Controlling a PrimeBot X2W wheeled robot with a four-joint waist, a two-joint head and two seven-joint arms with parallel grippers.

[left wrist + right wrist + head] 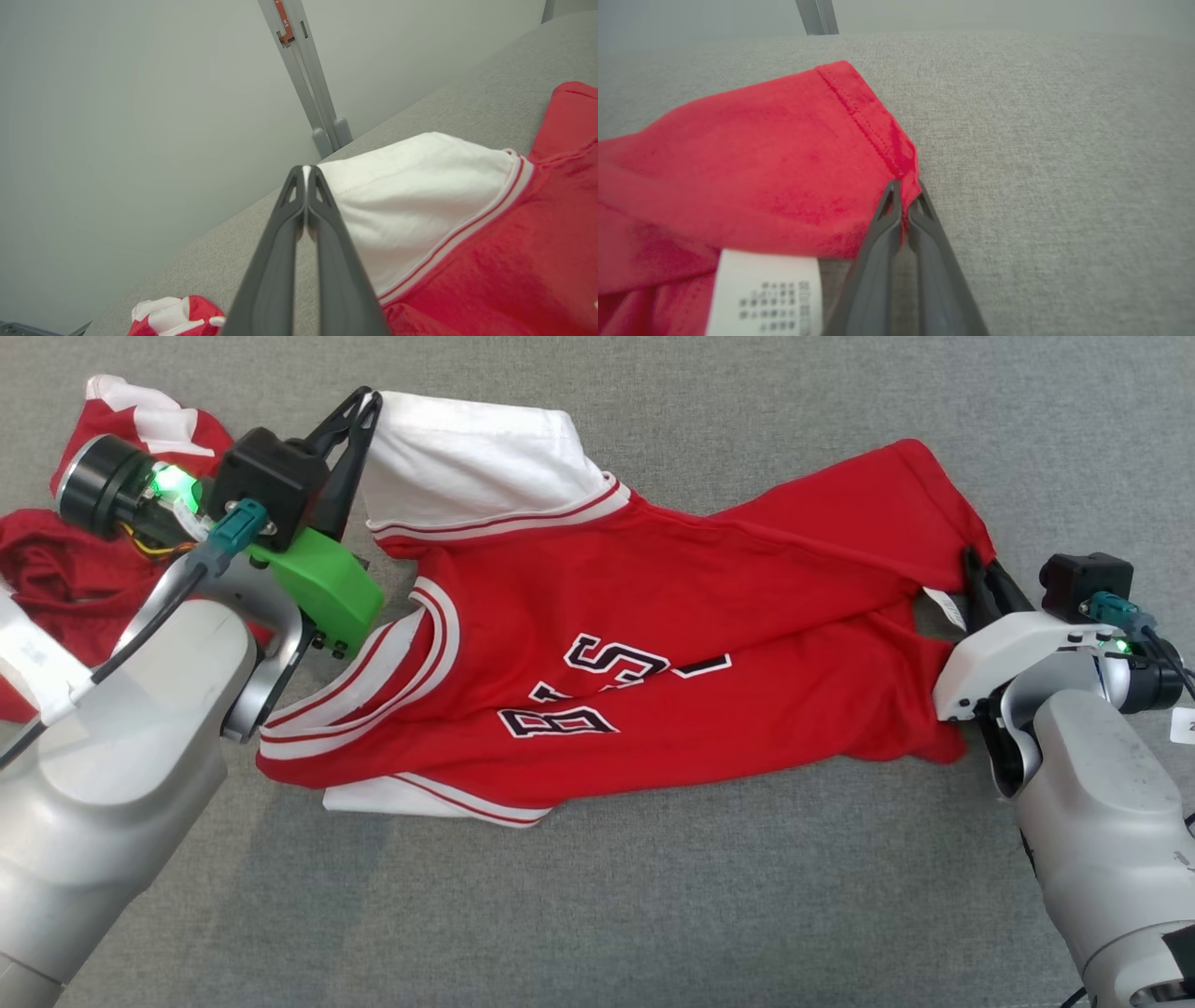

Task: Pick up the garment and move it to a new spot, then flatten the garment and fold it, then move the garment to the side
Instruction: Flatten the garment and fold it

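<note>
**Red jersey pinned at both ends by two closed grippers**

The garment (653, 644) — a red jersey with white sleeves and dark lettering across the chest — is lying rumpled across the middle of the grey bench (653, 915). In the head view its neck end is pointing toward 9 o'clock and its hem toward 3 o'clock, with long folds running between them. A white care label (945, 609) is showing at the hem end.

The left gripper (366, 403) is reaching in at 10 o'clock with its fingers pressed together on the edge of the upper white sleeve. In the left wrist view a sliver of white cloth is sitting between the tips.

The right gripper (973, 565) is working at 3 o'clock, its fingers closed on the red hem corner — the right wrist view is showing red fabric pinched between the tips, just beside the label.

A second red-and-white cloth (84, 551) is lying bunched at 9 to 10 o'clock, partly under the left arm; whether it is touching the jersey cannot be told. A grey metal post (308, 79) is standing past the bench's far edge.
</note>
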